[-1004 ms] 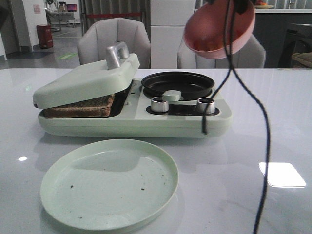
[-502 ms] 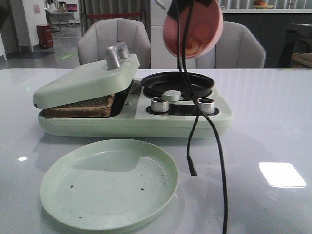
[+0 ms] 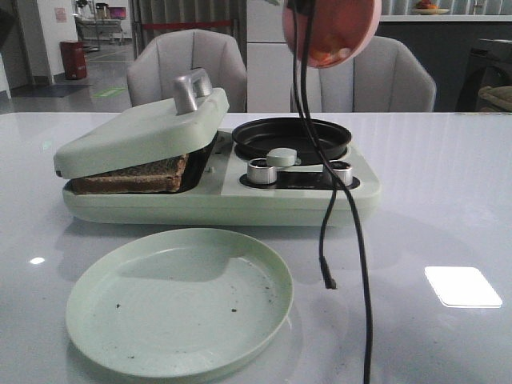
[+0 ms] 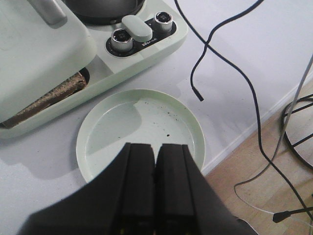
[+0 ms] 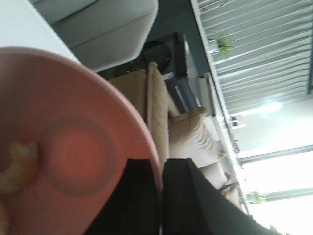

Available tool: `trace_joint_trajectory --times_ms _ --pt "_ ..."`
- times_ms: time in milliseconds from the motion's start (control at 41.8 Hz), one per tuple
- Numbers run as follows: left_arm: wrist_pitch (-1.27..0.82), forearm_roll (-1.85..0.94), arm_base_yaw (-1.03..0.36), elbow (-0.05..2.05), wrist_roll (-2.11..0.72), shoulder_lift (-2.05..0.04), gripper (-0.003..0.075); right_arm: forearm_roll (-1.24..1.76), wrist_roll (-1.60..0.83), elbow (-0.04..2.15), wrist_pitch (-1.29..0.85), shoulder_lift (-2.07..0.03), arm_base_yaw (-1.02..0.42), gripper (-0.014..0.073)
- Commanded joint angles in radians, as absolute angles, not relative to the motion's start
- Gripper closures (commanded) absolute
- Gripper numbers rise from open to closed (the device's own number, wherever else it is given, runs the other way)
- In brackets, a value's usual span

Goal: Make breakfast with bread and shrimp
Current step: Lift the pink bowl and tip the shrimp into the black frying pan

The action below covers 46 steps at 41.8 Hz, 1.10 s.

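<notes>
Orange-streaked and curled, the shrimp lies inside the pink bowl, low against its inner wall now that the bowl is tipped steeply on its side. The right hand is clamped on the bowl's rim, one finger inside and one outside, and holds it high above the black frying pan of the green breakfast maker. That is the relation the pour turns on, I judge: the bowl's mouth faces down and toward the camera, with the pan almost straight below, so a little more tilt should drop the shrimp in (a loose black cable dangles in front of the pan and may foul the fall). The bread sits stacked under the maker's part-raised lid. Left hand, fingers pressed together and holding nothing, hovers over the empty green plate on the white surface, well away from the bowl.
</notes>
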<state>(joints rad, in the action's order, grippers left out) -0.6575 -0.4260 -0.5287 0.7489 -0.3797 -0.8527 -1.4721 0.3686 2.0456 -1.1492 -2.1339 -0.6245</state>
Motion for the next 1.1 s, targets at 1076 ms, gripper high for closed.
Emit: trace_joint_trajectory --times_ms 1076 --pt "-0.592 -0.456 -0.535 0.775 -0.381 -0.849 0.0619 -1.739 0.431 2.09 -1.179 -2.068 -0.677 0.0544"
